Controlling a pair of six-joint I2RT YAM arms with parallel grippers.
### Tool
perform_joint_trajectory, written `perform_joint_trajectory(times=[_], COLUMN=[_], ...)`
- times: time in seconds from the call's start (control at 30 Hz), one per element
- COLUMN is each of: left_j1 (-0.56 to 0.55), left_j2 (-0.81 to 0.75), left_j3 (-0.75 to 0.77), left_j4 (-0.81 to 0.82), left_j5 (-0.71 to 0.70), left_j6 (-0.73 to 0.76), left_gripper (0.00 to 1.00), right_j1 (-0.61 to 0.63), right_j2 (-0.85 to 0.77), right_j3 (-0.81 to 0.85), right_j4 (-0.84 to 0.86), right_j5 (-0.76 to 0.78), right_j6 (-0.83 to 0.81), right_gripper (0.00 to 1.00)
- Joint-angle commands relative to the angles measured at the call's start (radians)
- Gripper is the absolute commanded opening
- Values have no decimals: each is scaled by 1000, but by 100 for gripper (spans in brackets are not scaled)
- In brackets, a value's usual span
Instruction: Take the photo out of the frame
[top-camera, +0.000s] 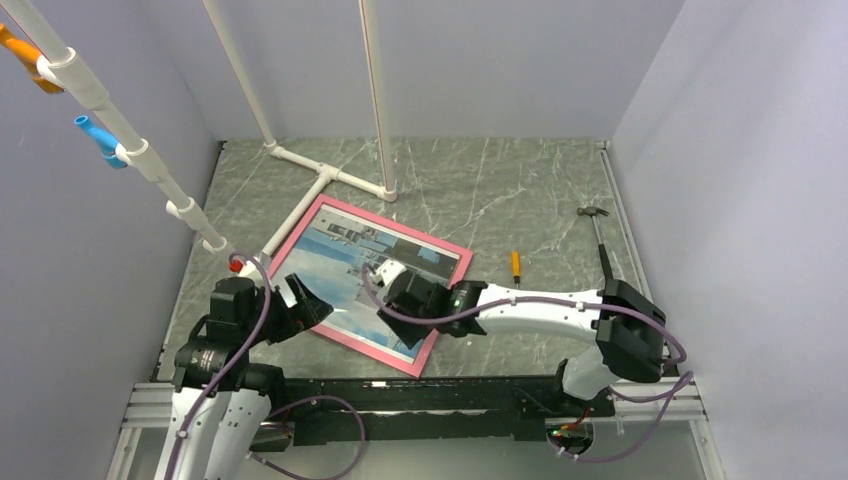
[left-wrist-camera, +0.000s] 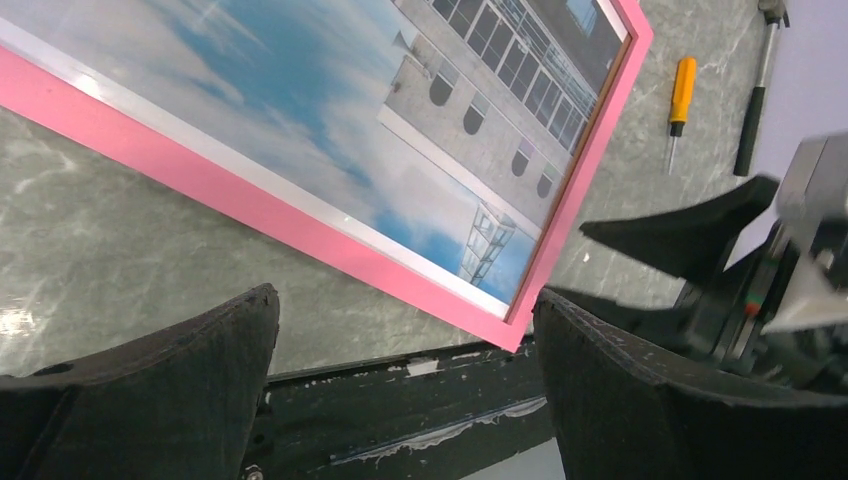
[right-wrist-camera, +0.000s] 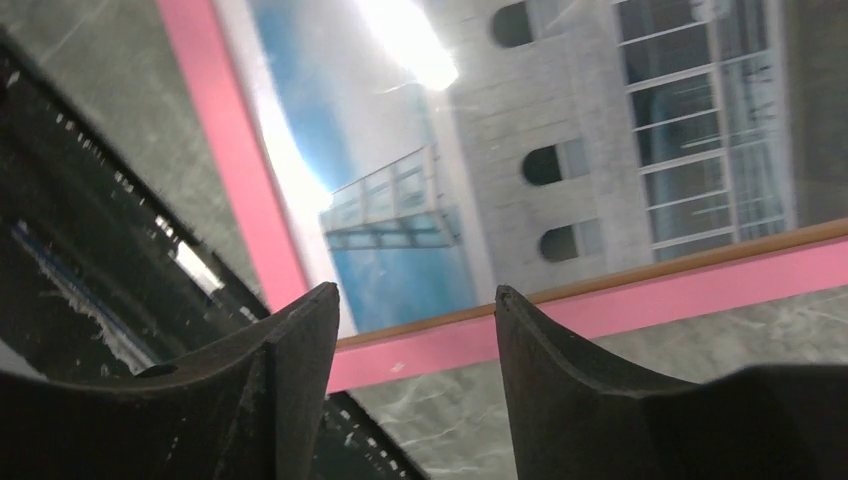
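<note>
Pink frame (top-camera: 400, 226) flat around photo (top-camera: 340, 270), right fingers (right-wrist-camera: 290, 380) parted above the photo

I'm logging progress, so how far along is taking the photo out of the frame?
Done: nothing yet; the photo sits in the frame, which lies flat, face up. In hand: the right gripper, fingers apart, hangs over the frame's near corner; the left gripper is open near its left edge. Left: freeing the photo and lifting it out.
</note>
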Motion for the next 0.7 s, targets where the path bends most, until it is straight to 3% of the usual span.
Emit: perform_joint_trajectory(times=[0.0, 0.4, 0.67], left_j1=[4, 4, 4], left_j2=[-10, -74, -80], left_j3=[-48, -233, -258], left_j4=[93, 201, 207], left_j5=[77, 177, 188], left_j6=[-79, -256, -278], left_gripper=[99, 99, 99], right_j1=[91, 344, 387], right_j2=[16, 194, 287], right_j3=[44, 129, 163], right_j4=[-49, -83, -86], right_j5=[92, 338, 407], right_j6=[11, 97, 103], right_gripper=[59, 47, 45])
